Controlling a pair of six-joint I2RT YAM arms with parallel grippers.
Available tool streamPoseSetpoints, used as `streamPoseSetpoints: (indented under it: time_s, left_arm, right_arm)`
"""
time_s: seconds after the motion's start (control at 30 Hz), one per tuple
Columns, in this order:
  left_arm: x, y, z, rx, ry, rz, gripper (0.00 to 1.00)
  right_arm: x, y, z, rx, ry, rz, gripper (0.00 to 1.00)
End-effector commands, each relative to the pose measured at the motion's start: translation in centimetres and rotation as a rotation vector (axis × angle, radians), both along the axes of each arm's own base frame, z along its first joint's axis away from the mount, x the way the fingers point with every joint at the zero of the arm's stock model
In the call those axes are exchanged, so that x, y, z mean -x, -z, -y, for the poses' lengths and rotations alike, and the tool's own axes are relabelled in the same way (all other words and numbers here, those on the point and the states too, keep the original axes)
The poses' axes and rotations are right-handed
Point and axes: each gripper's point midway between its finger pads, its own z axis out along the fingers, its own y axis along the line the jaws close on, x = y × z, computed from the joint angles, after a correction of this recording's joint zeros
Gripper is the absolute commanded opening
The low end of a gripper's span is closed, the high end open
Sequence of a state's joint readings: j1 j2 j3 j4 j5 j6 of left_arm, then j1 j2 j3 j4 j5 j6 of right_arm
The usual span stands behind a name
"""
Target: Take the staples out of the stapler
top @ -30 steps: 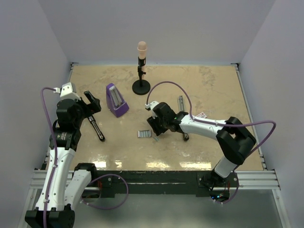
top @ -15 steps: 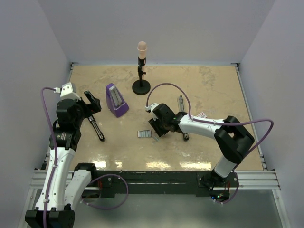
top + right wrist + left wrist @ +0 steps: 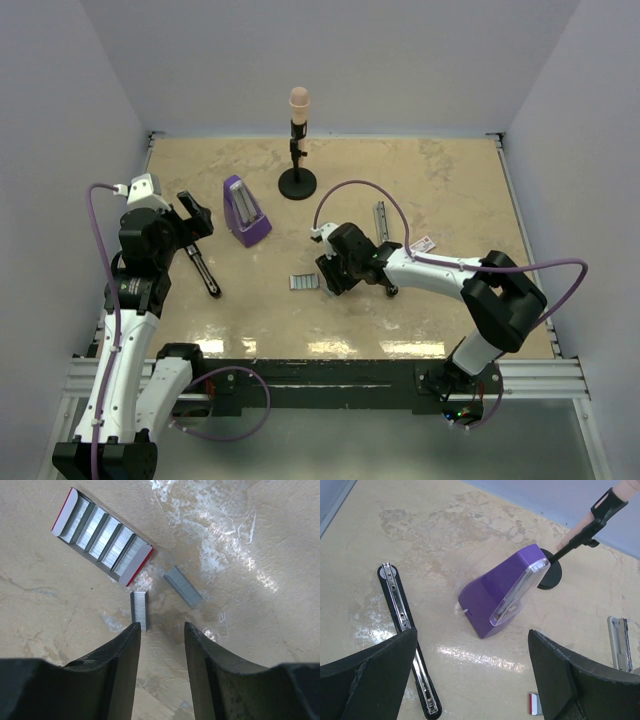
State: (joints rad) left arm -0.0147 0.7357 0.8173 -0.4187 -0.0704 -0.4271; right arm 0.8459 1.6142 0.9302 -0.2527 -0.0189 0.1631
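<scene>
From above, the stapler (image 3: 203, 272) lies flat on the table (image 3: 450, 190), just in front of the left gripper (image 3: 196, 218), whose jaws stand wide apart and hold nothing. A purple wedge-shaped case (image 3: 245, 212) stands to its right, and a small black stand (image 3: 297, 150) with a peach tip is behind that. The right gripper (image 3: 328, 283) is low over the table just beside an open staple box (image 3: 303, 282). The loose staples are too small to make out here, perhaps hidden under the gripper. A grey metal bar (image 3: 380, 217) and a pink-and-white card (image 3: 424, 242) lie further right.

The left wrist view shows the left gripper (image 3: 472, 640) spread wide above bare table. The stapler (image 3: 402, 630) is by its left finger, metal channel facing up.

In the right wrist view the right gripper (image 3: 161, 630) has its jaws partly apart with nothing between them. The staples (image 3: 139, 609) lie as 2 short strips on the table. The nearer is just beyond the left fingertip, and the farther strip (image 3: 183, 586) sits slanted just to its right. The staple box (image 3: 102, 535), holding 5 rows, lies beyond them.
</scene>
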Motion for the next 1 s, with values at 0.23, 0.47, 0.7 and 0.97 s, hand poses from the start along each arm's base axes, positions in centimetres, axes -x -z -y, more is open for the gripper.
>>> streamPoseSetpoints:
  time_s: [0.23, 0.47, 0.7, 0.97]
  left_arm:
    - [-0.5, -1.8, 0.3, 0.005, 0.015, 0.059, 0.96]
    - [-0.5, -1.9, 0.4, 0.006, 0.017, 0.062, 0.95]
    - [-0.5, -1.9, 0.3, 0.006, 0.013, 0.062, 0.95]
    - [-0.5, -1.9, 0.4, 0.006, 0.018, 0.062, 0.95]
  right_arm:
    - [1.5, -0.2, -1.5, -0.074, 0.016, -0.013, 0.44]
    - [1.3, -0.1, -1.7, -0.027, 0.033, 0.013, 0.43]
    - [1.4, 0.8, -1.7, 0.010, 0.033, 0.015, 0.41]
    - [1.9, 1.5, -1.9, 0.043, 0.024, 0.017, 0.34]
